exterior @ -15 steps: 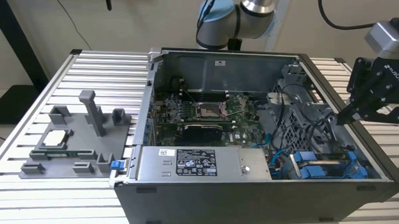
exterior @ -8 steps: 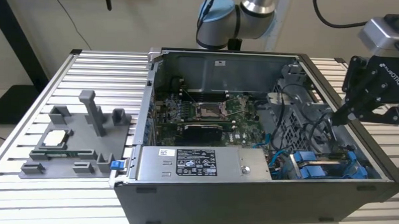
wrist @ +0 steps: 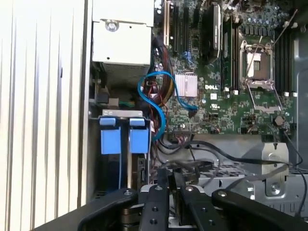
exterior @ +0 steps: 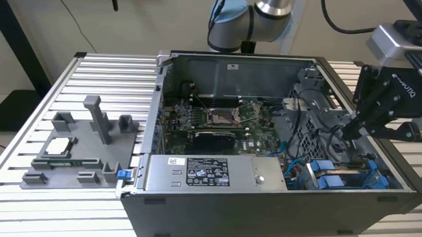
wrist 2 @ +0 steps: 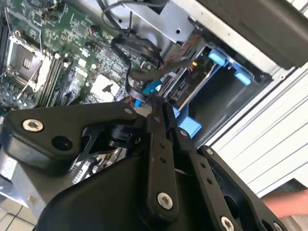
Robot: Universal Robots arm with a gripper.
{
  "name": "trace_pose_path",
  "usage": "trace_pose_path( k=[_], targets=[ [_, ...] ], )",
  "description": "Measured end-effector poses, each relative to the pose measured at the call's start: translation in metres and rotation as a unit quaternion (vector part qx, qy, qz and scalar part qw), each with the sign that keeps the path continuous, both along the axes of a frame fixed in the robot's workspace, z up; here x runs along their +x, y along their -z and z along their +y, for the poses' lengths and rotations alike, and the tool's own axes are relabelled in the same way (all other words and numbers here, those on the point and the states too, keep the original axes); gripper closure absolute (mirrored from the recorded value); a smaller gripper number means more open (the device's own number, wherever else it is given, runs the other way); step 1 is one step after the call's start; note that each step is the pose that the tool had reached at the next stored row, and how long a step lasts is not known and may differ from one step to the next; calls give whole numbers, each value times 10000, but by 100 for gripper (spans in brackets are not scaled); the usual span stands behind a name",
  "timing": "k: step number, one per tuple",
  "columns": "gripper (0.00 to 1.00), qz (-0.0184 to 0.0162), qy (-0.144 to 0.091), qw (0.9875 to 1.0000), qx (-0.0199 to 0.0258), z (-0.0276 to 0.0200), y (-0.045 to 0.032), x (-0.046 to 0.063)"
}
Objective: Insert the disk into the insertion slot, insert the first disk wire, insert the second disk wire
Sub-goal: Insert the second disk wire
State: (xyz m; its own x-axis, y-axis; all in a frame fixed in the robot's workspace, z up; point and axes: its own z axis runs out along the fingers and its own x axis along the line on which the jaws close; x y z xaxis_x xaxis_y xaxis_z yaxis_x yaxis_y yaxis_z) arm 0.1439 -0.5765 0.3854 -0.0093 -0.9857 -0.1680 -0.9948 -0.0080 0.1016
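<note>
A black tool point(exterior: 353, 128) reaches into the open computer case point(exterior: 264, 215) at the right of the exterior view, its tips down among dark cables beside the drive cage. In the second wrist view the tool point(wrist 2: 159, 111) has its fingers drawn close together on what looks like a black cable connector point(wrist 2: 155, 107); the grasp is probable rather than certain, since the tips are crowded by wiring. The disk point(exterior: 339, 178), in its bright blue carrier, appears already seated in the insertion slot point(exterior: 367, 174) at the lower right of the case, below and slightly left of the tool in that view; in the first wrist view its blue tabs point(wrist: 120, 139) stand at centre left, above and left of the fingers point(wrist: 159, 192) along the bottom edge. The work in hand looks to be a disk wire. Done well, it would call for squaring the connector to the drive's socket, a straight push without twisting, and keeping the loose blue data cable point(wrist: 156, 103) and neighbouring black leads from snagging. The motherboard point(exterior: 221, 119) lies exposed at centre.
</note>
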Motion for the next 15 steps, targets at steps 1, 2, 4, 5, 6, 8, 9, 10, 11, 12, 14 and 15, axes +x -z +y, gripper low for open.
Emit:
trace_pose_path(
  k=[1, 2, 4, 5, 6, 8, 9, 10, 11, 12, 14, 15],
  targets=[
    [100, 0, 0, 10000, 0, -17, 4, -23],
    [100, -1, 0, 10000, 0, -33, 10, -42],
    [100, -2, 0, 10000, -1, -62, 29, -71],
    [100, -4, 0, 10000, 0, -78, 41, -79],
    [100, -9, 0, 10000, 0, -92, 56, -85],
    [100, -31, 0, 10000, 0, -105, 83, -95],
    [100, -54, -1, 10000, 0, -109, 92, -97],
    [100, -81, 0, 10000, 0, -110, 99, -98],
    [100, -92, -1, 10000, -5, -110, 100, -98],
    [100, -92, -1, 10000, -5, -110, 99, -98],
    [100, -92, -1, 10000, -5, -110, 99, -98],
    [100, -92, -1, 10000, -5, -110, 100, -98]
  ],
)
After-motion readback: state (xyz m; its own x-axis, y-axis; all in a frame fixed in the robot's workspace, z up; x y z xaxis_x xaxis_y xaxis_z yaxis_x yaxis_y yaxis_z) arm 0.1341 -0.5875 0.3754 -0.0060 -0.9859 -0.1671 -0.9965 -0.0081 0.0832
